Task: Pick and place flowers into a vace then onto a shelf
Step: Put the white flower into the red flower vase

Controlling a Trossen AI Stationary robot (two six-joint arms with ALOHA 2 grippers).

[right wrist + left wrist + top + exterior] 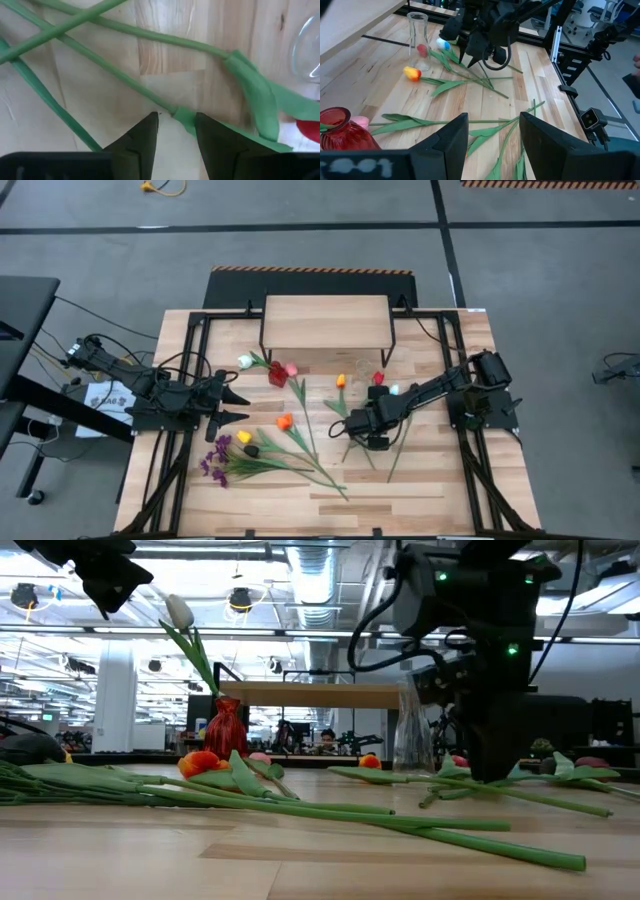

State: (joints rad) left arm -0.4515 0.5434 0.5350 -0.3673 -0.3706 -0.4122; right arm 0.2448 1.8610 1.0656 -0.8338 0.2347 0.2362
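Observation:
Tulips lie scattered on the plank table, among them an orange one (285, 421), a yellow one (243, 438) and purple sprigs (215, 468). A red vase (226, 730) holds one white tulip (180, 612) upright. A clear glass vase (418, 37) stands beside a red tulip (422, 49) and a light blue tulip (442, 44). The shelf (325, 320) stands at the far middle. My right gripper (176, 130) points down, open, just over a green stem (120, 80), one fingertip on either side of its leaf joint. My left gripper (492, 135) waits open at the table's left, holding nothing.
Long green stems (430, 825) cross the table's middle and near part. Black frame rails (190, 370) run along both sides of the table. Bare planks (430, 490) lie at the near right.

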